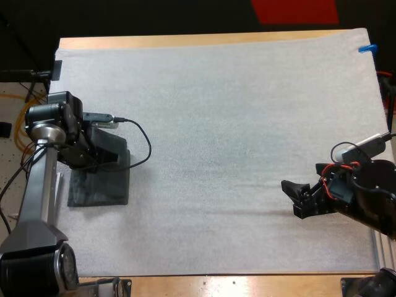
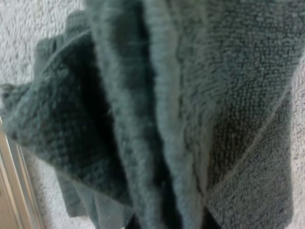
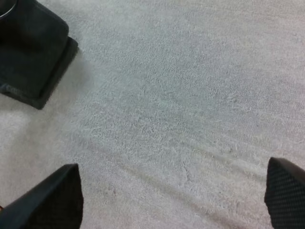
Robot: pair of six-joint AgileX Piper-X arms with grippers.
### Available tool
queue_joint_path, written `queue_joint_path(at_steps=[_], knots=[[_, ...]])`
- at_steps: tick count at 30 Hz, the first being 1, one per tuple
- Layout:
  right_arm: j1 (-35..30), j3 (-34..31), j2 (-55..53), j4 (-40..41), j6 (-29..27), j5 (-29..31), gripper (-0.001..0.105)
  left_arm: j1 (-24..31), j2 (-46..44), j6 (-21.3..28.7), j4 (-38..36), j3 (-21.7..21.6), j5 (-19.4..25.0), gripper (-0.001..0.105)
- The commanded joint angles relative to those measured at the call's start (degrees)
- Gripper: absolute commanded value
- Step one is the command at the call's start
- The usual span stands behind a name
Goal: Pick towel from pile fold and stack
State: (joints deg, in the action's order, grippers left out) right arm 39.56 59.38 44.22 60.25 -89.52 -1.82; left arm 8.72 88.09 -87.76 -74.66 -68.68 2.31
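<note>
Grey-green terry crowds up against my left wrist camera: the towel [image 2: 228, 71] is gathered into thick ridges that run down to a narrow neck, and my left fingers [image 1: 93, 158] pinch it there from both sides. Seen from above, that arm stands over the towel [image 1: 102, 189], which lies as a dark folded block near the left edge of the white mat [image 1: 235, 124]. Its near and right edges are straight, and its left edge sits just inside the mat's border. Past the cloth on that side a thin band of mat shows, then a metal strip and the wood of the tabletop [image 1: 185, 41], so there is little room to the left.

To the right of the towel the mat runs bare and flat, wide open across its middle to the far side and the near side. My right fingers [image 3: 52, 200] are spread well apart with nothing between them, hanging high over bare mat near its right edge [image 1: 296, 189]. They are well apart from the towel, whose squared corner [image 3: 28, 52] shows far ahead of them. A few faint creases cross the mat just in front of those tips.
</note>
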Motion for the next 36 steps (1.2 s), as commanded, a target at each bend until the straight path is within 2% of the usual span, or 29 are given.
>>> queue_joint_path(at_steps=[1, 2, 8, 11, 17, 23, 26, 30, 34, 36], knots=[[-0.06, 0.32, -0.28, -0.48, -0.31, 0.7, 0.075, -0.04, -0.59, 0.7, 0.72, -0.36, 0.79, 0.0], [-0.06, 0.32, -0.28, -0.48, -0.31, 0.7, 0.075, -0.04, -0.59, 0.78, 1.05, -0.36, 0.79, 0.0], [-0.06, 0.32, -0.28, -0.48, -0.31, 0.7, 0.075, -0.04, -0.59, 1.23, 1.09, -0.36, 1.18, 0.02], [-0.06, 0.32, -0.28, -0.48, -0.31, 0.7, 0.075, -0.04, -0.59, 1.23, 1.09, -0.36, 4.53, 0.027], [-0.06, 0.32, -0.28, -0.48, -0.31, 0.7, 0.075, -0.04, -0.59, 1.96, 1.09, -0.36, 11.47, 0.028], [-0.06, 0.32, -0.28, -0.48, -0.31, 0.7, 0.075, -0.04, -0.59, 2.27, 0.72, -0.53, 11.73, 0.028], [-0.06, 0.32, -0.28, -0.48, -0.31, 0.7, 0.075, -0.04, -0.59, 1.39, -1.64, -0.89, 10.33, 0.028], [-0.06, 0.32, -0.28, -0.48, -0.31, 0.7, 0.075, -0.04, -0.59, -0.49, -3.98, 0.19, 2.73, 0.028], [-0.06, 0.32, -0.28, -0.48, -0.31, 0.7, 0.075, -0.04, -0.59, -0.73, 1.3, 5.71, -1.78, 0.028], [-0.06, 0.32, -0.28, -0.48, -0.31, 0.7, 0.075, -0.04, -0.59, -0.73, 3.72, 8.0, -2.32, 0.028]])
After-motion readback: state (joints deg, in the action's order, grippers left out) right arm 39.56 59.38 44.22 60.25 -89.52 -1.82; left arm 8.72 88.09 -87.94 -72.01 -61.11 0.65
